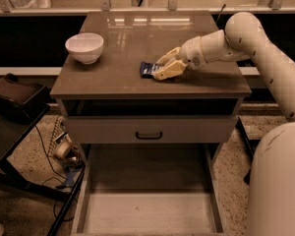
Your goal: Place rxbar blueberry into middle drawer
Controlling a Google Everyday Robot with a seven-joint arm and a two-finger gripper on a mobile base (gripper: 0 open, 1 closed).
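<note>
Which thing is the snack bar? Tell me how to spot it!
Look at the brown cabinet top. The white bowl sits at its left; toward the right is the robot's yellowish claw. The rxbar blueberry is the small, flat, dark blue packet at the claw's tip.

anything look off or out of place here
Nothing stands out. The white bowl sits upright on the cabinet top. The rxbar blueberry lies flat there, at the tip of the gripper, which is low over the top. Below, the middle drawer is pulled out. No spills or damage show.
</note>
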